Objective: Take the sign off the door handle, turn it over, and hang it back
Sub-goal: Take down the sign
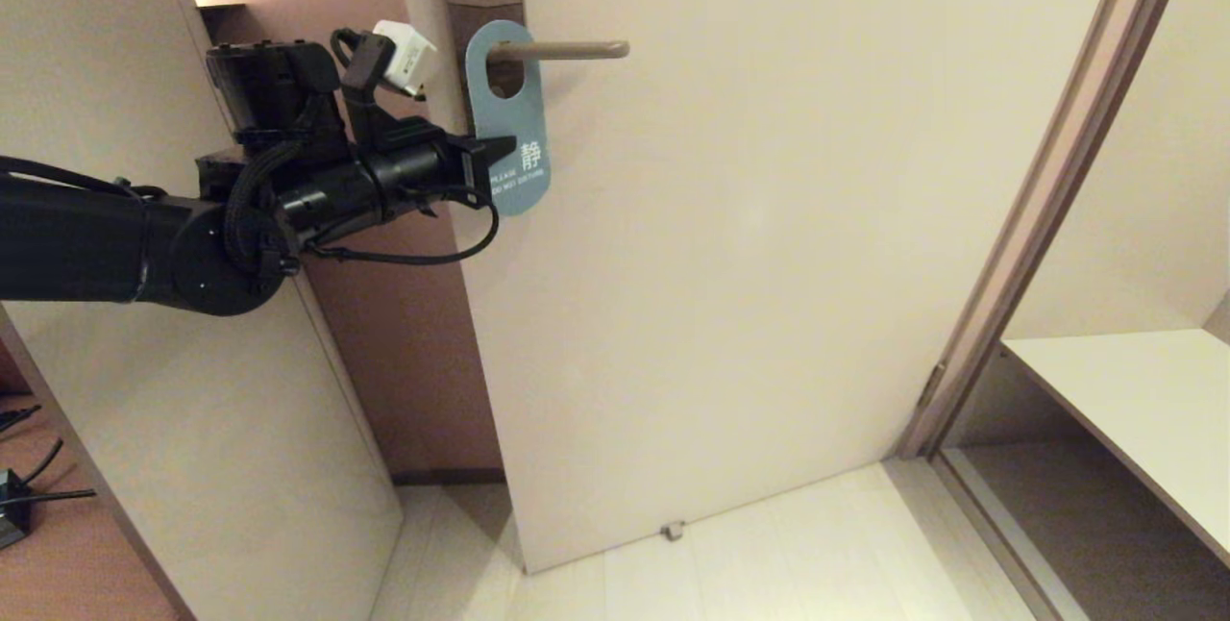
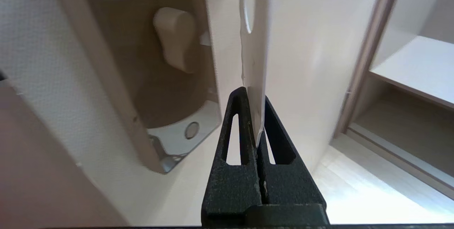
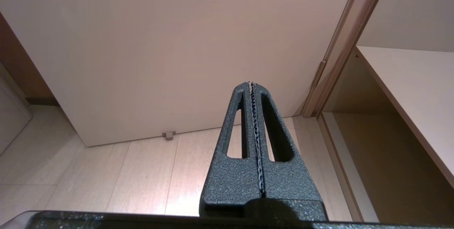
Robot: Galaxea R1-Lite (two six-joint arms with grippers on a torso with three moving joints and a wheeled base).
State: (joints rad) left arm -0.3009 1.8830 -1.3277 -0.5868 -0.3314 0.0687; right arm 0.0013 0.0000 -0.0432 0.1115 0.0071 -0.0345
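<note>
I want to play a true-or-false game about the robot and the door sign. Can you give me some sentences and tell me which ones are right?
1. The sign hangs on the door handle. True.
2. The blue-grey side of the sign faces the room. True: it reads "DO NOT DISTURB".
3. The left hand is wide open and far from the sign. False: it is shut on the sign's edge, which the left wrist view shows pinched between its fingers.
4. The right hand holds the door handle. False: it is shut on nothing, pointing at the foot of the door.
5. The sign lies on the floor. False: it is up on the handle.
</note>
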